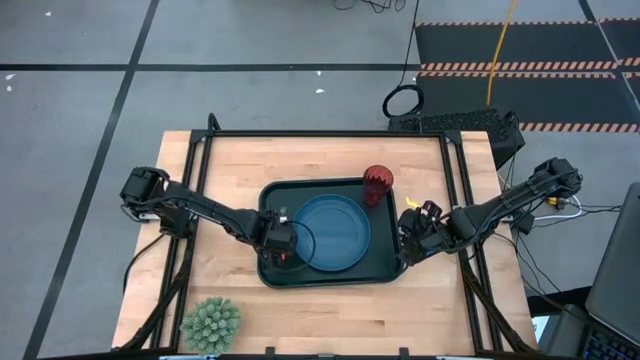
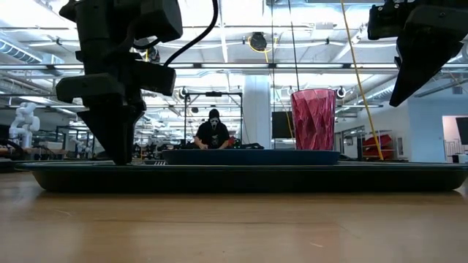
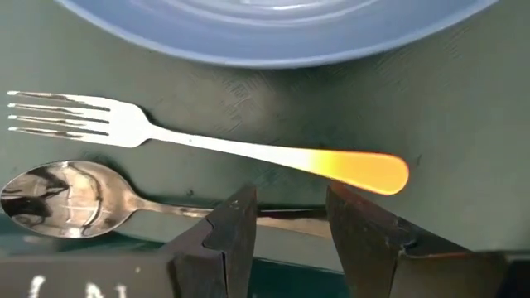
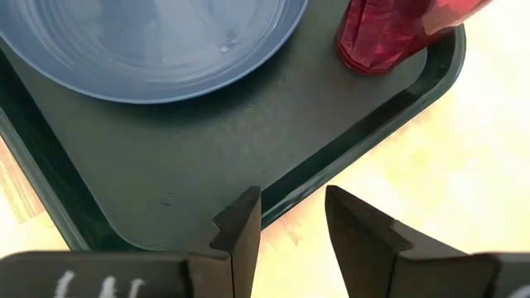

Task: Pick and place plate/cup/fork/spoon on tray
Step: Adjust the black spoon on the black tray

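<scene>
Left tool point(image 1: 281, 243): over tray point(image 1: 385, 268)'s left edge, fingers parted, empty, astride spoon point(image 3: 74, 199) handle; fork point(image 3: 207, 145) lies beside it, between spoon and plate point(image 1: 332, 232).

Plate: tray centre.

Cup point(image 1: 377, 186): upright, tray's far right corner.

Right tool point(image 1: 415, 228): above tray's right rim, parted, empty.

I judge all four placed; next I lift both arms clear.

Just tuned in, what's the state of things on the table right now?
The plate, cup, fork and spoon all sit on the tray. The left gripper hangs open, low over the spoon's handle, holding nothing. The right gripper is open and empty above the tray's edge on the cup's side.
</scene>
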Robot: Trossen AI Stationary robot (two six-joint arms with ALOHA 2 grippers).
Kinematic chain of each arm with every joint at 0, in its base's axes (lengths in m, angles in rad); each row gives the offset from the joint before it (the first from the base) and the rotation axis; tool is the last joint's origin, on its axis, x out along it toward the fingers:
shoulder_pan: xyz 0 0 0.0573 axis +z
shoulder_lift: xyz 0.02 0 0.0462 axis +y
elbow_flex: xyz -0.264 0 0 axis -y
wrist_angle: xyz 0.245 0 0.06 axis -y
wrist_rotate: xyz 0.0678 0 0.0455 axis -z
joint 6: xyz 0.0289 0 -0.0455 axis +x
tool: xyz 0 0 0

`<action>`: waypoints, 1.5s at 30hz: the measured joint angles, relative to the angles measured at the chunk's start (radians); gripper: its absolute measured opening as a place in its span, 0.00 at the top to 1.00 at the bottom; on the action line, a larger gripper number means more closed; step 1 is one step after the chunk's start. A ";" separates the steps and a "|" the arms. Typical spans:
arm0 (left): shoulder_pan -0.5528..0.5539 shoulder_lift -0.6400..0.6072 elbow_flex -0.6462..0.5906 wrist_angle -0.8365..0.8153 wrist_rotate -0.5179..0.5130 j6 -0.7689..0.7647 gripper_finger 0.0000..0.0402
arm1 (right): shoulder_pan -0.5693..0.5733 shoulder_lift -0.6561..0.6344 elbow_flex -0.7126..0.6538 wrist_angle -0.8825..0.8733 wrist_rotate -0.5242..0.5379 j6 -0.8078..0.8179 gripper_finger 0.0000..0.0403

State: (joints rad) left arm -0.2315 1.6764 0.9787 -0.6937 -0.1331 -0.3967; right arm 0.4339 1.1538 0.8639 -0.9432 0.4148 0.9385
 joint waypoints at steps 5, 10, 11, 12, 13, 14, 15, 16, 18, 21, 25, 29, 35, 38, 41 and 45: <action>-0.017 0.000 0.000 0.017 0.000 -0.005 0.62 | 0.000 0.000 0.000 0.000 -0.028 0.026 0.68; -0.034 0.000 -0.002 0.016 -0.007 -0.004 0.62 | 0.000 0.000 0.000 0.008 -0.029 0.045 0.68; -0.038 0.000 -0.004 0.015 -0.007 -0.004 0.62 | 0.000 0.000 0.000 0.016 -0.032 0.045 0.68; -0.041 0.000 -0.004 0.014 -0.008 0.002 0.62 | 0.000 0.000 0.000 0.025 -0.041 0.045 0.68; -0.044 0.000 -0.004 0.015 -0.008 0.011 0.62 | 0.000 0.000 0.000 0.033 -0.051 0.045 0.68; -0.046 0.000 -0.004 0.015 -0.009 0.020 0.62 | 0.000 0.000 0.000 0.040 -0.055 0.045 0.68; -0.048 0.000 -0.004 0.015 -0.009 0.026 0.62 | 0.000 0.000 0.000 0.046 -0.057 0.045 0.68; -0.049 0.000 -0.004 0.015 -0.009 0.030 0.62 | 0.000 0.000 0.000 0.052 -0.061 0.045 0.68; -0.050 0.000 -0.004 0.015 -0.009 0.033 0.62 | 0.000 0.000 0.000 0.060 -0.079 0.045 0.68; -0.050 0.000 -0.004 0.014 -0.009 0.036 0.62 | 0.000 0.000 0.000 0.068 -0.080 0.045 0.68; -0.050 0.000 -0.004 0.014 -0.009 0.036 0.62 | 0.000 0.000 0.000 0.080 -0.080 0.043 0.68; -0.053 0.005 -0.004 0.015 -0.009 0.035 0.62 | 0.000 0.000 0.000 0.094 -0.080 0.022 0.68; -0.055 0.008 -0.005 0.014 -0.018 0.044 0.62 | 0.000 0.000 0.000 0.101 -0.080 0.010 0.68; -0.043 0.008 -0.005 0.015 -0.033 0.049 0.62 | 0.000 0.000 0.000 0.102 -0.080 -0.007 0.68; -0.028 0.008 -0.005 0.013 -0.011 0.053 0.62 | 0.000 0.000 0.000 0.102 -0.081 -0.010 0.68; -0.025 0.008 -0.005 0.005 0.002 0.062 0.62 | 0.000 0.000 0.000 0.102 -0.081 -0.009 0.68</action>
State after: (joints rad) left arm -0.2563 1.6844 0.9737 -0.6887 -0.1307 -0.3344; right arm 0.4339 1.1538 0.8639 -0.8413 0.3336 0.9291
